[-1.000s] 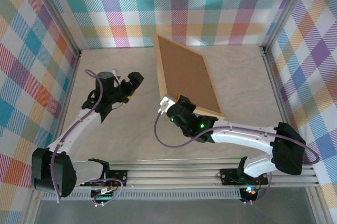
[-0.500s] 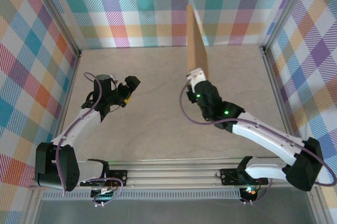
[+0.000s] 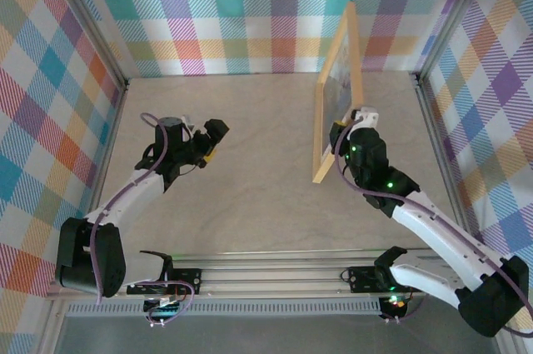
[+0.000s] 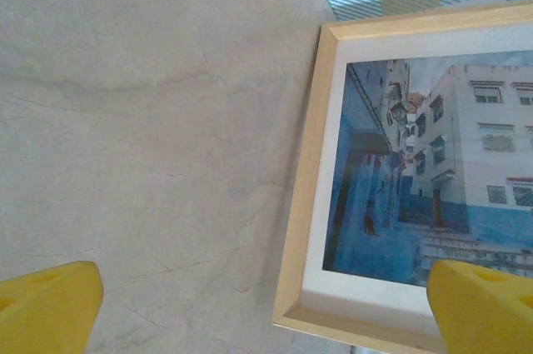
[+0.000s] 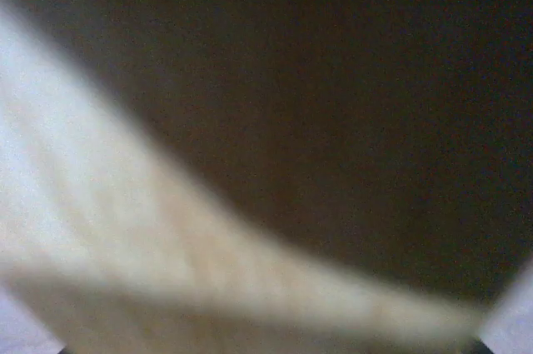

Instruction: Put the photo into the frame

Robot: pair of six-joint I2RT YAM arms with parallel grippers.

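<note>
Left wrist camera gives me the best look: the frame [image 4: 301, 204] faces it, pale wood rim around a white mat [image 4: 333, 281], with the photo [image 4: 416, 171] of blue-washed buildings sitting inside that mat. My left fingers [image 4: 46, 308] show yellow tips at both lower corners, spread wide with nothing between them.

On the top external view the frame [image 3: 319, 142] stands almost on edge at the right of the counter [image 3: 266, 204], leaning, picture side toward the left arm. I can't tell whether its low corner touches down. My right fingers [image 3: 346, 131] clamp its right-hand side, that arm stretched well forward. The left fingers [image 3: 214, 131] hang over the counter, well apart from it, elbow bent.

Right wrist: blurred pale wood [image 5: 166, 262] against dark brown.
</note>
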